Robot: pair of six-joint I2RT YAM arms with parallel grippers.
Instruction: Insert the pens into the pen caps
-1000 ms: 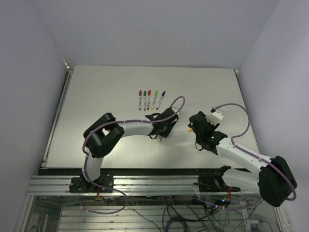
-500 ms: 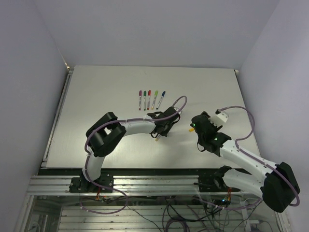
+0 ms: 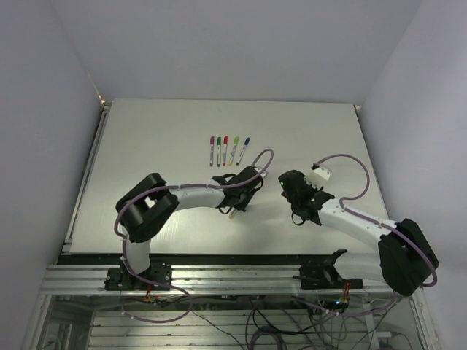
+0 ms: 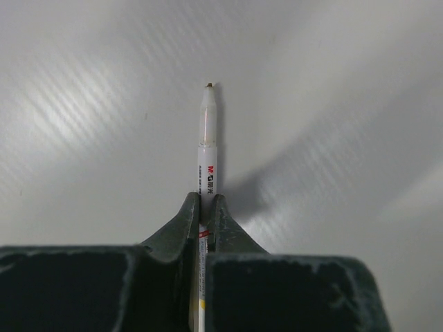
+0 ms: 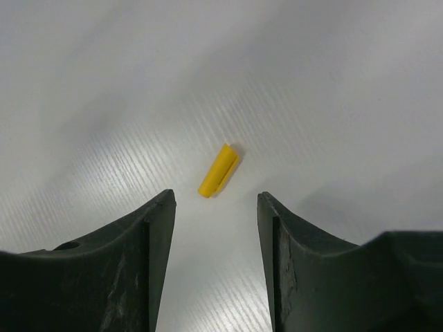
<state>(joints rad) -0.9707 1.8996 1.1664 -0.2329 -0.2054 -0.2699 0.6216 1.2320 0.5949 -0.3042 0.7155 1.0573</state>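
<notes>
My right hand [image 5: 214, 199] hangs over the table [image 5: 332, 83] with its two dark fingers apart. The small yellow plastic cap [image 5: 219, 170] lies flat on the table just beyond the gap, and neither finger touches it. My left hand [image 4: 205, 200] is clamped on a thin white plastic pen with black printing [image 4: 208, 138]. Its bare dark tip points away from the hand, above the table.

I judge that the step in hand is to pick up the cap. It lies slanted to my fingers, so I should turn the wrist until the fingers close across its narrow sides, bring it to the middle of the gap, and only then go down. I should hold it by the closed end, so that the open mouth stays free for the pen. Which end is open I cannot tell yet.

Only the right wrist view shows the cap; from above my own hand hides it. Only the left wrist view shows that the pen sits straight between the fingers. The top view alone shows that my two hands are near each other at the near middle of the table. It also shows five thin whitish pens with coloured ends [image 3: 226, 149] in a row farther away. They look capped, but they are too small to be sure.
</notes>
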